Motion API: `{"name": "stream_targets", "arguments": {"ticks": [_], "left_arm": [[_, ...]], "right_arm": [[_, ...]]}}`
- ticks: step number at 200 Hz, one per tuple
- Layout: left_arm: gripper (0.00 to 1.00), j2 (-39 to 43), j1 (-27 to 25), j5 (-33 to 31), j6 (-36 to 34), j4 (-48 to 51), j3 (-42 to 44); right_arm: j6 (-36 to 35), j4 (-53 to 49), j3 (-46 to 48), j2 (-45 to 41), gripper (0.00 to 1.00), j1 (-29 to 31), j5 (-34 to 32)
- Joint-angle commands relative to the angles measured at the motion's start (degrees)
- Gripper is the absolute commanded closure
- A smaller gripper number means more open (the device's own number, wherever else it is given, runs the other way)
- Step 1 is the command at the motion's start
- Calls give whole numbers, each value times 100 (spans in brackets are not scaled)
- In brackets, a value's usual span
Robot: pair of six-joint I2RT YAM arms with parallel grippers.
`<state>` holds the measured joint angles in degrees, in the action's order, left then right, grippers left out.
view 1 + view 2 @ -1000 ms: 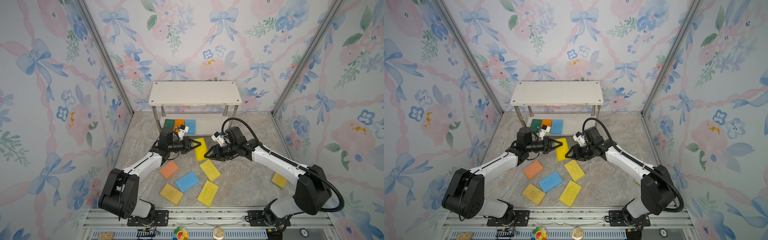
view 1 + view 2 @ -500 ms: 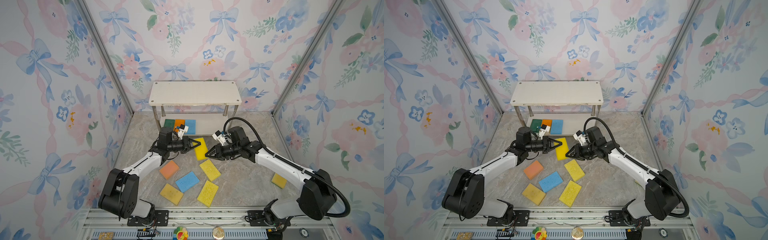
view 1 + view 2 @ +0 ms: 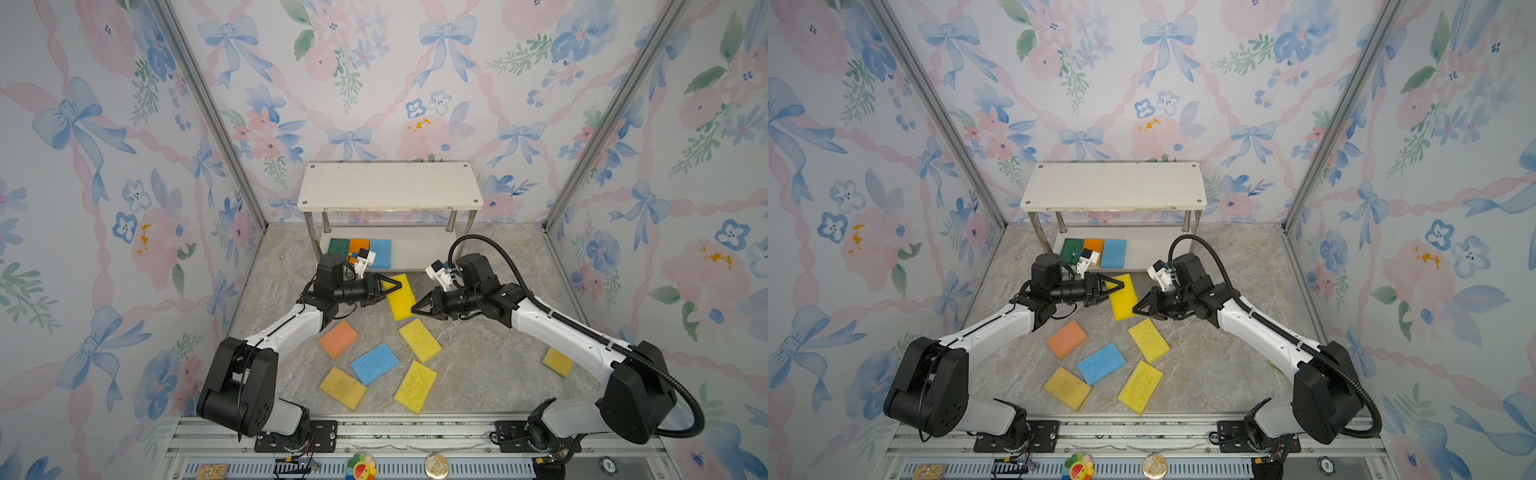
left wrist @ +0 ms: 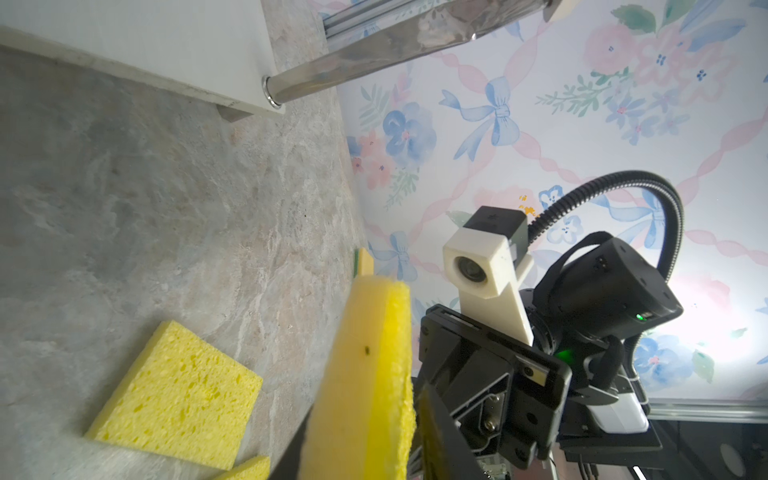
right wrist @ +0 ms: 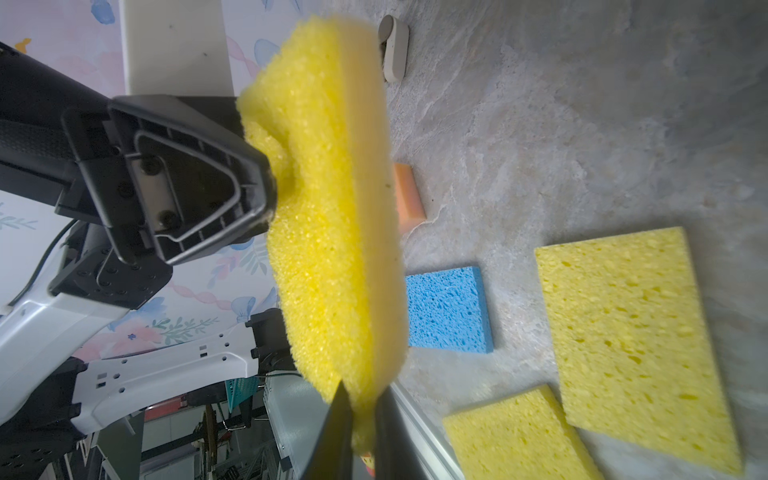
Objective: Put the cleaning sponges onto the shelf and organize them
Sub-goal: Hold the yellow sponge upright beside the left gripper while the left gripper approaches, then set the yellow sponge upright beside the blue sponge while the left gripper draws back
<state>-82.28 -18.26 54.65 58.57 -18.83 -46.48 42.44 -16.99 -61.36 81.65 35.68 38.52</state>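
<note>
A bright yellow sponge (image 3: 402,297) hangs on edge above the floor in front of the shelf (image 3: 390,187), between the two grippers. My right gripper (image 3: 414,309) is shut on its lower corner, and the pinch shows in the right wrist view (image 5: 359,407). My left gripper (image 3: 395,286) stands open around the opposite corner, its fingers spread on either side. Green (image 3: 338,246), orange (image 3: 356,243) and blue (image 3: 381,251) sponges lie on the shelf's lower board. Several more sponges lie on the floor: orange (image 3: 338,338), blue (image 3: 375,363) and yellow (image 3: 419,340).
Two more yellow sponges (image 3: 415,386) (image 3: 343,387) lie near the front rail (image 3: 374,424). Another sponge (image 3: 558,361) sits at the right, beside the right arm. Metal shelf legs (image 3: 452,220) stand behind the grippers. Floral walls close in the sides and back.
My right gripper has moved in and shut on the yellow sponge's lower corner. The left gripper, shut on the sponge before, has now spread its fingers.
</note>
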Motion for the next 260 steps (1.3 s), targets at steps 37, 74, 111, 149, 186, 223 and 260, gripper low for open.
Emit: {"name": "stream_targets", "arguments": {"ticks": [37, 74, 111, 149, 186, 223, 260], "left_arm": [[2, 516, 257, -793, -1230, 1429, -303], [2, 982, 777, -2216, -1596, 2708, 107], [2, 1279, 1068, -2809, -2064, 3371, 482], [2, 1323, 1105, -3145, -2489, 3810, 442], [2, 1292, 1145, -2947, -2603, 3881, 466], [2, 1233, 1167, -2720, -2618, 3886, 503], [2, 1151, 1176, -2587, -2619, 3878, 500]], "right_arm": [[55, -381, -269, 268, 90, -71, -1053], [243, -533, -876, 726, 91, -141, -1834], [386, -688, -1703, 1458, 91, -149, -2500], [660, -246, -2091, 1970, 91, -158, -3182], [491, -81, -2529, 2491, 91, -141, -3459], [322, 128, -2684, 2844, 91, -175, -3560], [362, 490, -2754, 3159, 91, -202, -3536]]}}
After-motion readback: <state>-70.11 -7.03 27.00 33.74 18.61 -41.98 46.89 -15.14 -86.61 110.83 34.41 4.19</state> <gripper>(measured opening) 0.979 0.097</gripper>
